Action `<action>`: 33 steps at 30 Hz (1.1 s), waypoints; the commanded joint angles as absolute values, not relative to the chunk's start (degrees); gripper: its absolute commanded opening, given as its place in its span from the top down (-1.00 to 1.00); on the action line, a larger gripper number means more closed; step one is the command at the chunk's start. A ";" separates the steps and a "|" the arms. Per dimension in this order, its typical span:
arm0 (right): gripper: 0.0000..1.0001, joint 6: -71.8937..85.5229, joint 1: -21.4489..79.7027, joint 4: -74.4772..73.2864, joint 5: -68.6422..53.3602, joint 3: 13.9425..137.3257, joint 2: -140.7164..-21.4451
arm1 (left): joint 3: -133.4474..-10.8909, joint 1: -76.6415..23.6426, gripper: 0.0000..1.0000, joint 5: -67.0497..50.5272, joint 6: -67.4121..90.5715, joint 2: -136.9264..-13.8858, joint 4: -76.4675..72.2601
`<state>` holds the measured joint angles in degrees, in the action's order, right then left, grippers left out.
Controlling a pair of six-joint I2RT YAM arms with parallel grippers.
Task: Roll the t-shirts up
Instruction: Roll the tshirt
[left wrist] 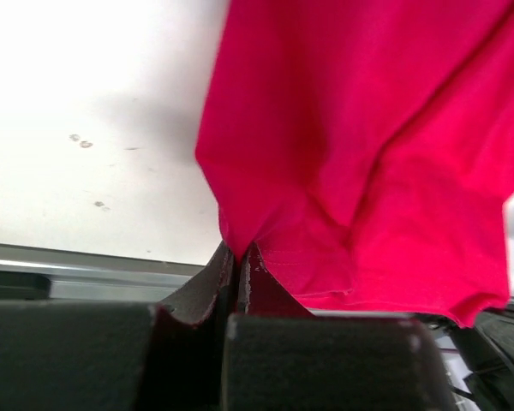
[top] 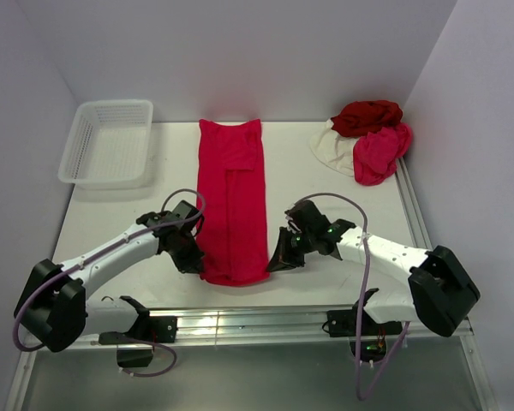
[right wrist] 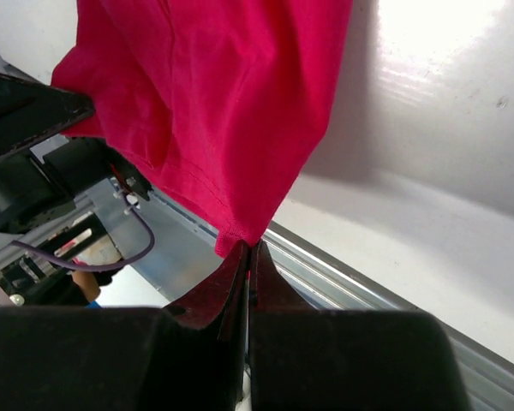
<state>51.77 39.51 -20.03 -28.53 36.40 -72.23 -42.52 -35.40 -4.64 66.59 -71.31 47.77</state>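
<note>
We see the crimson t-shirt (top: 231, 201) lying as a long strip on the surface (top: 325, 188), light, limp and quick to bunch. Our left jaws and right jaws clench its near hem corners, which we judge the best hold for rolling.

Crimson t-shirt (top: 232, 205) folded into long narrow strip, mid-table, running 12 to 6 o'clock, hem end at 6, both hem corners bunched, possibly lifted. Crumpled heap at 2 o'clock: dark red t-shirt (top: 366, 116) farthest, pink t-shirt (top: 379, 152) nearest, cream t-shirt (top: 332, 147) leftmost, all touching.
</note>
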 commanded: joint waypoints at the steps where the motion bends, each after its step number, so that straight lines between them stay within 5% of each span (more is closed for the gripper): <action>1: 1.00 49.13 38.06 -22.50 -30.06 40.51 -73.74 | -47.37 -35.42 0.99 -4.22 65.30 -73.03 50.36; 33: 1.00 39.11 26.02 -30.23 -34.45 63.02 -95.18 | -64.96 -21.36 0.99 -5.36 55.72 -89.38 48.61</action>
<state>40.34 26.41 -29.71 -33.08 60.60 -93.67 -63.70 -21.69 -4.93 56.64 -88.29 50.17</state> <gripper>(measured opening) 0.010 0.030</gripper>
